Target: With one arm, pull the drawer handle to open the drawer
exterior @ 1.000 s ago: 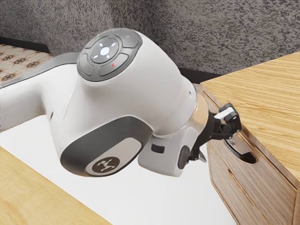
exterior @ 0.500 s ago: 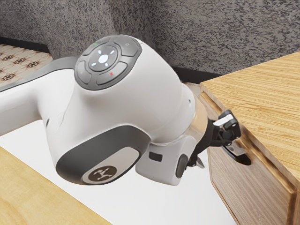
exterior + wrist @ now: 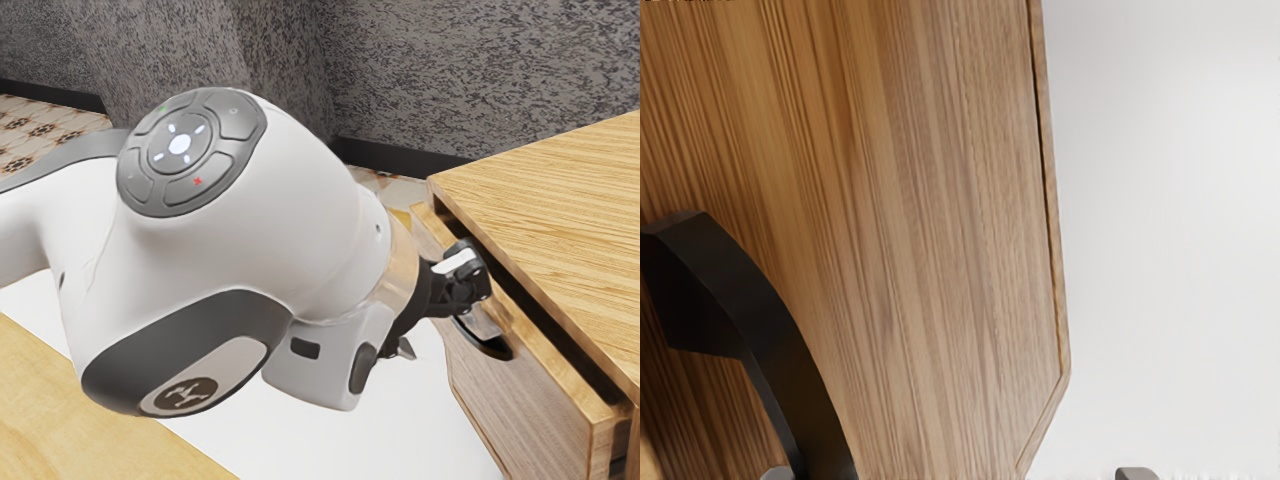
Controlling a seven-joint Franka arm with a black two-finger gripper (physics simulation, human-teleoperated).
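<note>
A speckled grey wall (image 3: 450,70) backs a wooden cabinet (image 3: 560,210) on a white floor (image 3: 400,430); its one drawer (image 3: 520,390) stands partly out of the cabinet front, with its one black handle (image 3: 487,338) on the front panel; the one gripper (image 3: 462,288) sits right at that handle, its pincer spread about the bar rather than clamped on it. The pull looks under way; the next move calls for a steady, straight draw away from the cabinet, lest the unclamped bar slip free.

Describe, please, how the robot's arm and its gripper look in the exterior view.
The glossy white rounded arm has dark grey panels, a round grey button pad with a lit white centre, green dot and red mark, and a white logo. A bronze-toned ring meets the black gripper, which carries a white block.
</note>
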